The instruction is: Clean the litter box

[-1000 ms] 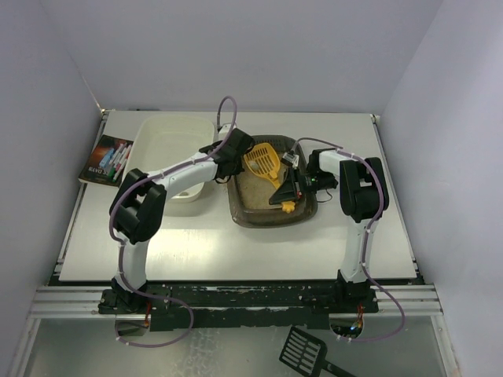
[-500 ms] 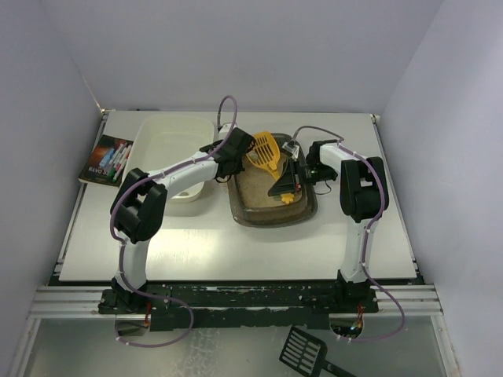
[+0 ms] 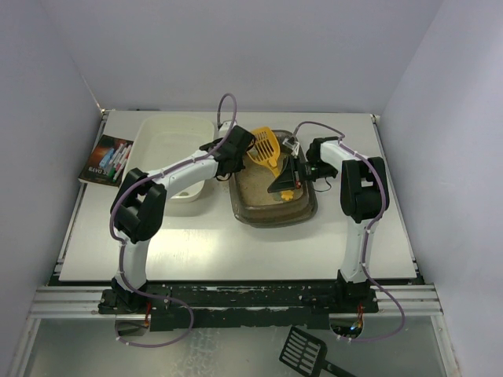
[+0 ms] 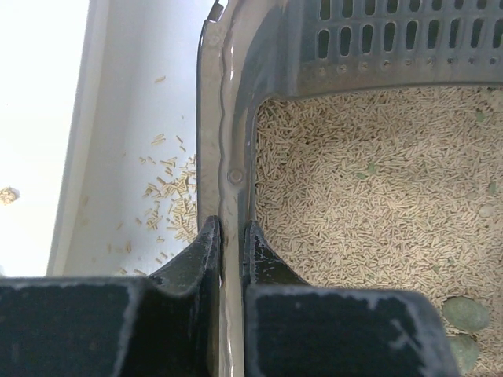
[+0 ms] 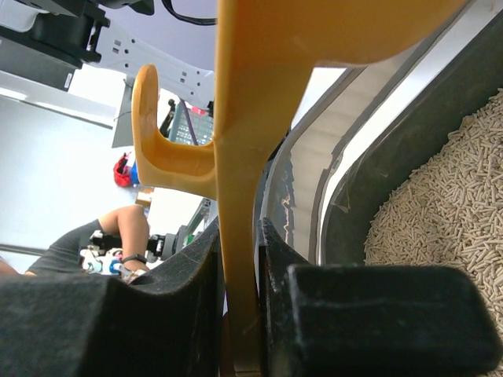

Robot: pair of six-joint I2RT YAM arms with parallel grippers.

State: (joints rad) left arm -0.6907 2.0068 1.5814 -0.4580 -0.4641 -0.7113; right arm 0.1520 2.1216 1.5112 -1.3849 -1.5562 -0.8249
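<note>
The litter box [image 3: 267,222] is a dark brown tray with beige litter [image 4: 377,204] and grey-green lumps [image 4: 464,314]. My left gripper [image 3: 233,161] is shut on its left rim [image 4: 228,177], one finger outside and one inside [image 4: 228,236]. My right gripper [image 3: 292,174] is shut on the handle of a yellow slotted scoop [image 3: 265,148], whose head is over the box's far left corner. In the right wrist view the yellow handle [image 5: 240,118] runs up between my fingers [image 5: 240,232], with the box wall and litter [image 5: 440,204] on the right. A dark slotted surface [image 4: 393,39] stands at the box's far end.
A white plastic tub [image 3: 177,145] stands left of the litter box, its wall in the left wrist view [image 4: 39,118]. Spilled pellets [image 4: 169,196] lie on the table between them. A book [image 3: 106,157] lies at the far left. A black scoop [image 3: 302,349] lies below the table's near edge.
My right gripper has moved towards the far end of the box, carrying the yellow scoop head up and back to the far left corner. The left gripper has stayed on the rim.
</note>
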